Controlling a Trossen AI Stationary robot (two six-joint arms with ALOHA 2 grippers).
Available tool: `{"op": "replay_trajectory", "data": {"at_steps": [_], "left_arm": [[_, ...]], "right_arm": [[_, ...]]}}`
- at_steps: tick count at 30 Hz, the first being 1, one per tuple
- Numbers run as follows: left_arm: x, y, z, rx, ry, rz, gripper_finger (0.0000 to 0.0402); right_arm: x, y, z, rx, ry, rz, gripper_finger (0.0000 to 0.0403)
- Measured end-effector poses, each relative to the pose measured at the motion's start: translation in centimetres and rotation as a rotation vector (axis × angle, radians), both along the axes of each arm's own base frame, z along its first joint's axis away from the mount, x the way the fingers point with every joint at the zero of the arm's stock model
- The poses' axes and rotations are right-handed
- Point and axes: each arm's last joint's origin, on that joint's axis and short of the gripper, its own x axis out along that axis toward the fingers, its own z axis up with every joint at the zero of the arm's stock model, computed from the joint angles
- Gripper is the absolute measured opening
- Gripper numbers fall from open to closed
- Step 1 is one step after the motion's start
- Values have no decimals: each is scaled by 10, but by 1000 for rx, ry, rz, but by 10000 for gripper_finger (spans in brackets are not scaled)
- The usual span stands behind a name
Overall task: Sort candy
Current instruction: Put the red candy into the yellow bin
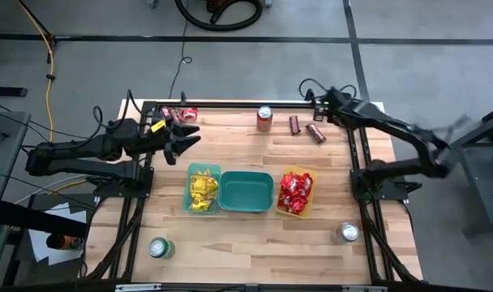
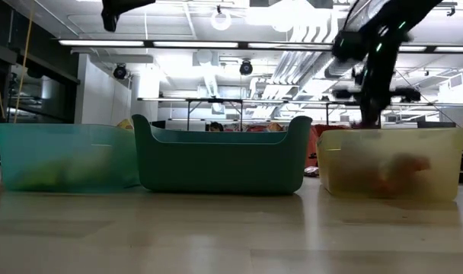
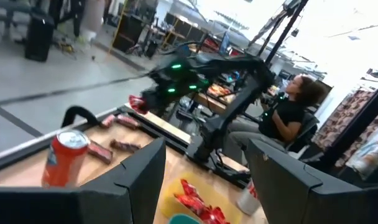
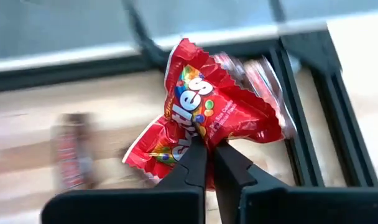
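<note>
Right wrist view: shiny red candy packet (image 4: pixel 207 112) pinched at its lower edge by the closed right gripper (image 4: pixel 211 155), above the worktop's far right corner. Slippage from so thin a hold is judged possible. Left gripper (image 1: pixel 186 138) is held spread, empty. Bin contents are blurred in the low view.

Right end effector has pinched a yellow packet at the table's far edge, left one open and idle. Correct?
Not quite. The packet in the right end effector is red, as the right wrist view shows. The rest holds: the left end effector is open and idle.
</note>
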Motion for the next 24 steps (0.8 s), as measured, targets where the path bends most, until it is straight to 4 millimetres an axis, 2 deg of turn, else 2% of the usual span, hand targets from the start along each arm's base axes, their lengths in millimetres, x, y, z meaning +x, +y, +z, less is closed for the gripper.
{"op": "replay_trajectory", "data": {"at_steps": [6,12,16,20,24], "left_arm": [[0,1,5,68,-36,21,213],[-1,1,7,103,-50,31,213],[-1,1,7,103,-49,31,213],[1,1,6,102,-43,31,213],[1,1,6,102,-41,30,213]], "right_arm": [[-7,48,56,-169,-257,400,1],[-10,98,94,-300,-558,857,1],[-9,119,108,-378,-669,1050,0],[-2,130,111,-447,-650,1204,0],[4,135,110,-449,-636,1259,0]]}}
